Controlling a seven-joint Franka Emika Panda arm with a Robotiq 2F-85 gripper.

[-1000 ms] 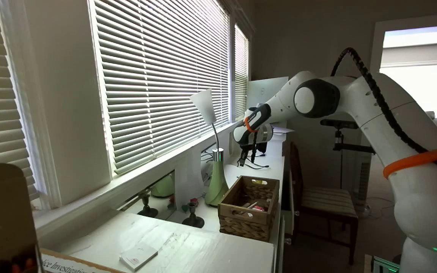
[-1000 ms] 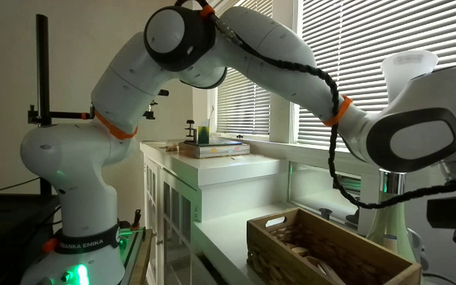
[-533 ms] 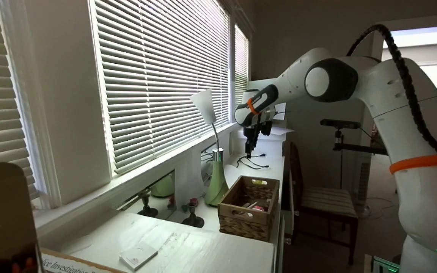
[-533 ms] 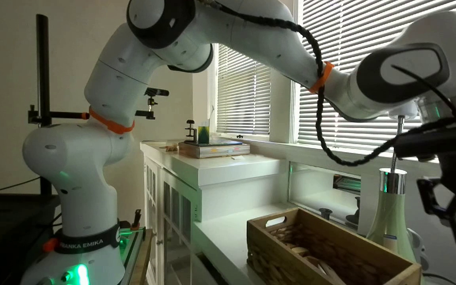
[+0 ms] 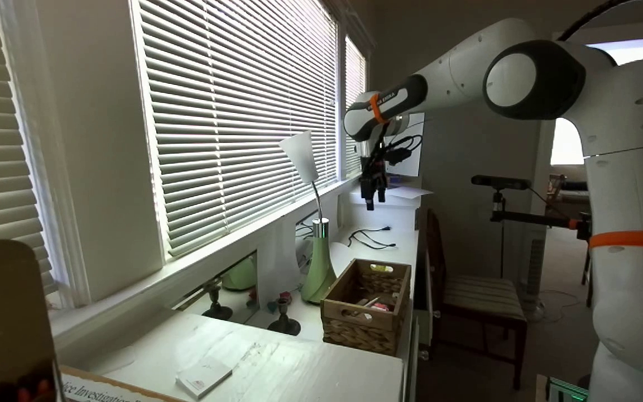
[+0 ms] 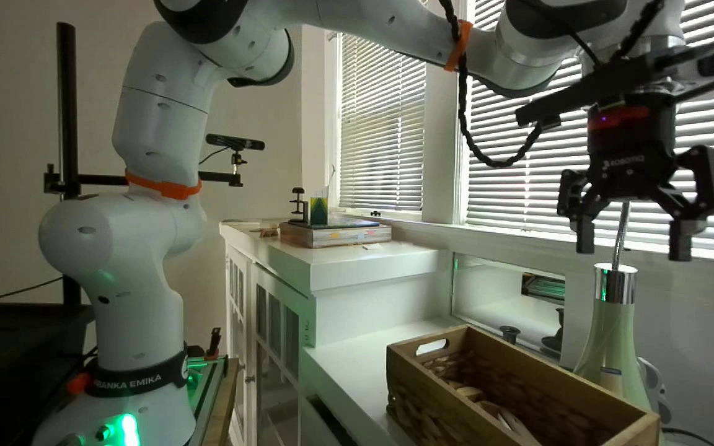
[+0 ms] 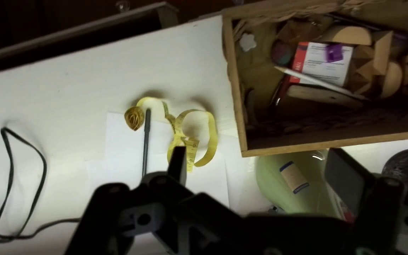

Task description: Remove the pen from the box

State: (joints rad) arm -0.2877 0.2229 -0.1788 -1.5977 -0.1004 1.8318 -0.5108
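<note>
Nearest the wrist camera, the fingers (image 7: pixel 178 163) stand spread wide apart, tips down; in both exterior views they hang higher than the box (image 7: pixel 238 106) and well apart from it. Beyond their tips, in the wrist view, the green lamp (image 7: pixel 278 186) stands just beside one long wall of the box. The box sits upright on the white table (image 7: pixel 66 88) and holds a white pencil (image 7: pixel 317 81) lying across the lower part of a red-and-white card (image 7: pixel 315 53), with a purple piece (image 7: pixel 334 53), a white flower-shaped piece (image 7: pixel 248 42) and tan pieces (image 7: pixel 351 34). A slim dark red item (image 7: pixel 281 92) lies there too, in shadow; whether it is a pen, I cannot tell. Outside the box, a dark pen (image 7: pixel 146 141) lies on white paper (image 7: pixel 122 141) on the table, its upper end just beside the rolled end of a yellow measuring tape (image 7: pixel 211 141), its lower end covered from view. Loops of the tape lie between pen and box. Farther from the box lies a bent black cord (image 7: pixel 44 165), and past the table's edge a drawer (image 7: pixel 168 15) stands pulled out. Farther off, in an exterior view, stands a chair (image 5: pixel 480 296) with a striped seat.
</note>
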